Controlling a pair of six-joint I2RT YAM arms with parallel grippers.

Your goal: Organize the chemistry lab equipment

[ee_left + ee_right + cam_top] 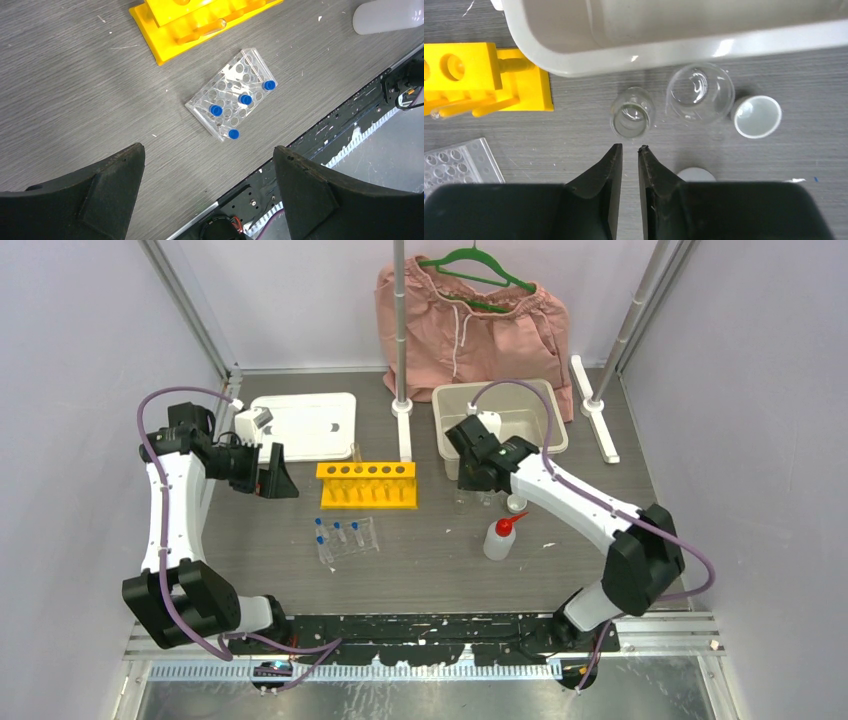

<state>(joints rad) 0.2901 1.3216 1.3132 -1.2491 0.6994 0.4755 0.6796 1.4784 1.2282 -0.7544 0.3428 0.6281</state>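
Barely started imo; beakers (700, 92) sit outside the bin (674, 47). Left gripper (208, 150) spread wide; right gripper (630, 147) nearly pinched together, empty.

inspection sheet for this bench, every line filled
surface: grey table, white flecks scattered
job's things: yellow rack; clear tray with four blue-capped tubes; two beakers and a white cup beside the bin; bottle upright
clutter: pink shorts on a hanger at the back
tools: left tool open, empty; right tool almost shut, empty, just short of the small beaker
cables: purple cables looped over both arms
surroundings: pale walls, metal poles
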